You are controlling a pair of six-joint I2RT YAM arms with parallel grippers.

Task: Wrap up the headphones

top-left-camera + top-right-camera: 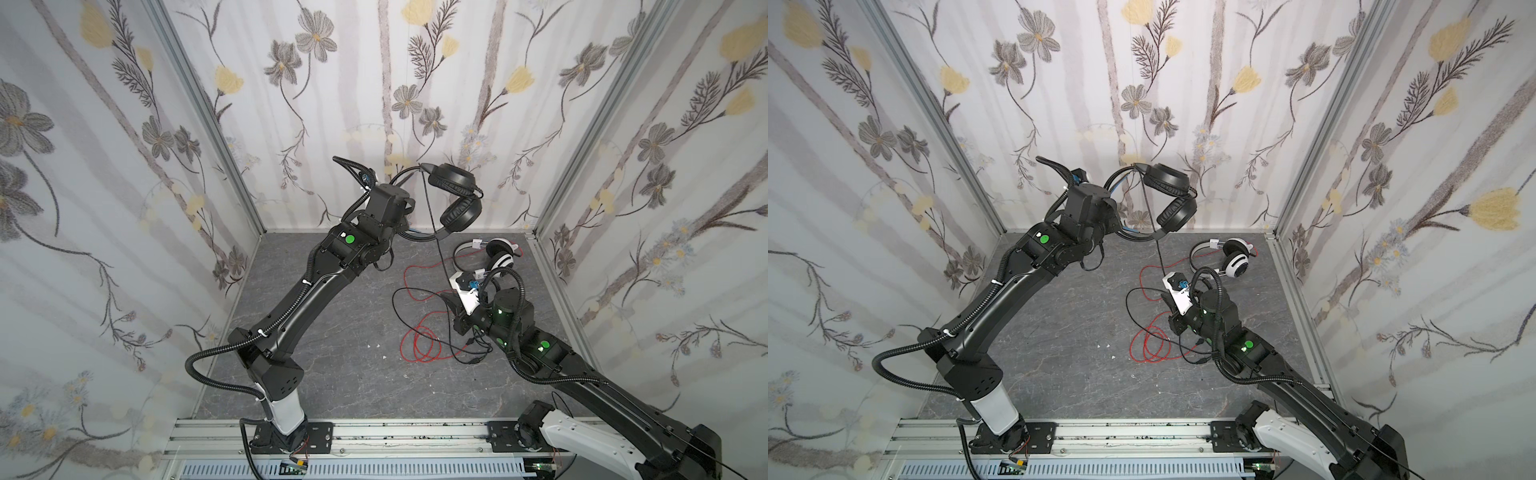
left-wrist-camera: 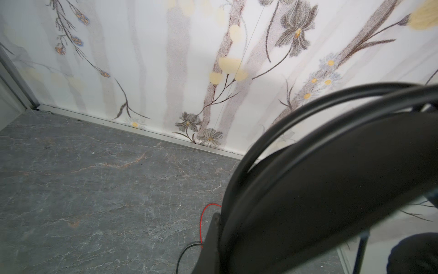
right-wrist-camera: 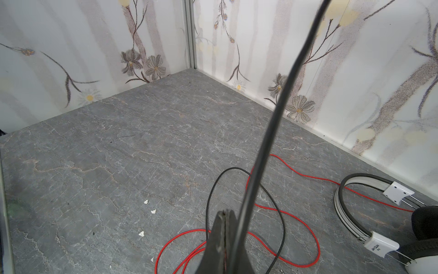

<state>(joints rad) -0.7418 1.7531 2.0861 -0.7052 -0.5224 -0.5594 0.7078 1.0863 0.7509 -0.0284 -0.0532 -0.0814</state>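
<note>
Near the back wall, both top views: black over-ear headphones with blue-lined headband (image 1: 455, 195) held aloft, band arc toward the left gripper (image 1: 407, 226), cups pointing away to the right. Thin black cable (image 1: 432, 224) drops taut to the right gripper (image 1: 449, 300). White headphones with black earpads (image 1: 496, 253) lie on the grey stone-patterned floor (image 1: 332, 332), cups rightward, red cable (image 1: 419, 345) looped beside. Left wrist: gripper clamped on the headband. Right wrist: jaws pinched together on the black cable.

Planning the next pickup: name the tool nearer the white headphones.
Right. The right tool sits low near the white headphones; the left tool is raised farther off, holding the black headphones.
</note>
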